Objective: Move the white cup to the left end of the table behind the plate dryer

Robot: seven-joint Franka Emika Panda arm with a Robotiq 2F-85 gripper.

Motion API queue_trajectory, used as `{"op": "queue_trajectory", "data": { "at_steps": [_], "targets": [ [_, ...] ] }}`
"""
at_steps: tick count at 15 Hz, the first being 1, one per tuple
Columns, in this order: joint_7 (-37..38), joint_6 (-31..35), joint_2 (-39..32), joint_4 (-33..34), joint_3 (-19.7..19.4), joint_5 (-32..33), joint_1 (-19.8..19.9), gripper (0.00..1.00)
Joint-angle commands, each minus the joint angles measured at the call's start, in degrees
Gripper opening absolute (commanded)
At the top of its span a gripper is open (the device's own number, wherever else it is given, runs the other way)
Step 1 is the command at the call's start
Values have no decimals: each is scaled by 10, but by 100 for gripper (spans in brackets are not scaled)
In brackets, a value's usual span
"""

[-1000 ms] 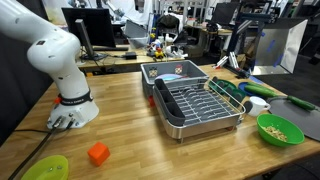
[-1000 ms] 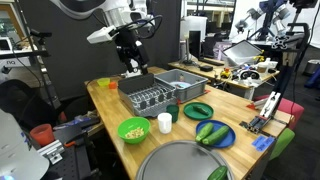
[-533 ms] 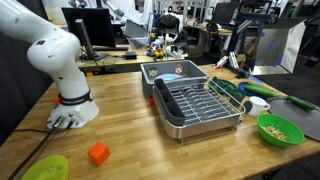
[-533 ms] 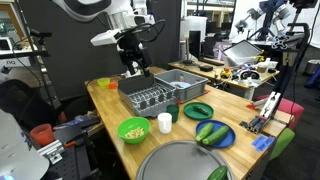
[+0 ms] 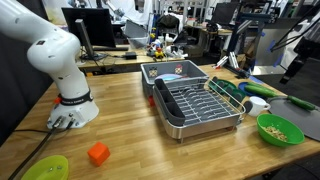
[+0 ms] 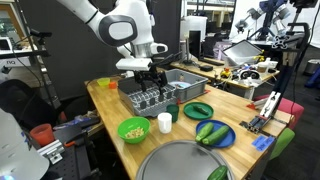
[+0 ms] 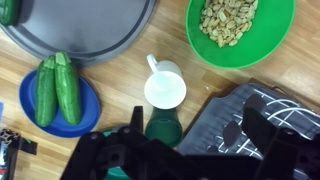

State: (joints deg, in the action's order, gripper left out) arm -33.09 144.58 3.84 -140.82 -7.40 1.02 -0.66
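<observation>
I hold my gripper (image 7: pixel 188 150) wide open, empty, above the small plain white round cup (image 7: pixel 165 90) just ahead, jaws spread presumably to straddle it.

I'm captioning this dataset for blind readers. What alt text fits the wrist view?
A white cup stands on the wooden table just beyond the open gripper, a dark green cup beside it. Nearby are a green bowl of tan food, two cucumbers on a blue plate and a metal dish rack.

Exteriors across table (image 5: pixel 130 120), seemingly opposed; wrist overhead.
</observation>
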Motion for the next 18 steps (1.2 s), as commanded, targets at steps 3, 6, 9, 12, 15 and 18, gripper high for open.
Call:
{"op": "queue_trajectory", "data": {
  "at_steps": [3,6,9,12,15,18],
  "targets": [
    [-53,2,-53,28,21,-44,14,100],
    [-57,2,-55,35,22,-45,15,100],
    [-44,3,-53,33,20,-37,15,100],
    [-30,-1,-75,40,18,-37,22,100],
    [-41,28,-121,47,16,-20,37,100],
    [-64,42,-172,64,26,-28,59,100]
  ]
}}
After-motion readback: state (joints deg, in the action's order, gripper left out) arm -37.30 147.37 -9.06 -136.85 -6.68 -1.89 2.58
